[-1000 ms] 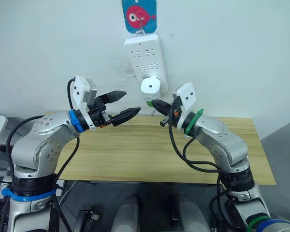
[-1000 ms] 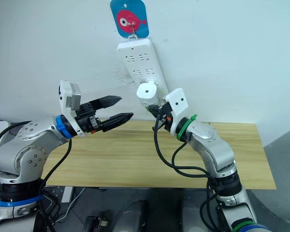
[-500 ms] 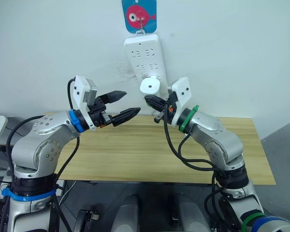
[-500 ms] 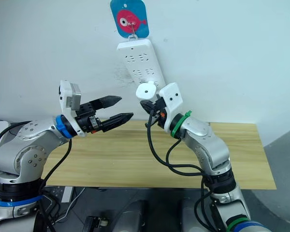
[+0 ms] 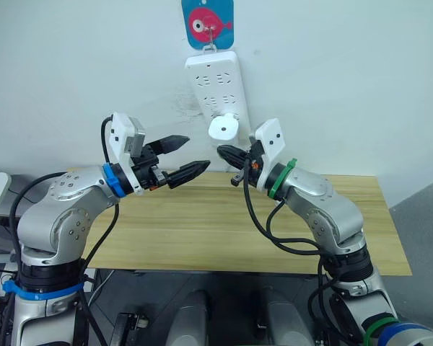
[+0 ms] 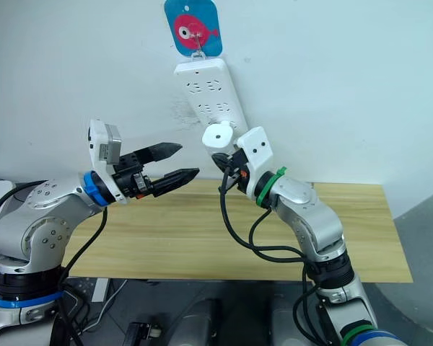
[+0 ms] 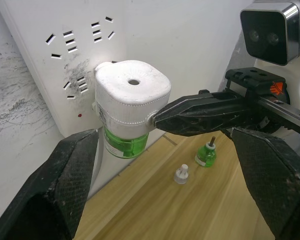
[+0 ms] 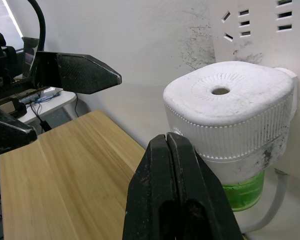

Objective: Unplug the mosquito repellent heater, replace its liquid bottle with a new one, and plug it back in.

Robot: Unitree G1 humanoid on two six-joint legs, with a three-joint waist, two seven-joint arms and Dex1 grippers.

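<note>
The white mosquito repellent heater (image 5: pixel 222 127) is plugged into the lower end of the white power strip (image 5: pixel 215 83) on the wall. A green liquid bottle (image 7: pixel 124 146) hangs under it. My right gripper (image 8: pixel 168 139) is shut with nothing in it, and its tip (image 5: pixel 224 151) rests against the heater's lower side, just right of it. My left gripper (image 5: pixel 195 151) stands open to the heater's left, apart from it, fingers (image 7: pixel 65 185) pointing at it. A second small green bottle (image 7: pixel 206 155) with a wick stands on the table below.
A small white cap (image 7: pixel 181 174) lies beside the spare bottle on the wooden table (image 5: pixel 202 231), near the wall. A blue hook plate with a red fish (image 5: pixel 207 21) holds the power strip. The table stretches wide under both arms.
My right gripper has moved only a little, and is still close to the heater. The left arm has not moved.
</note>
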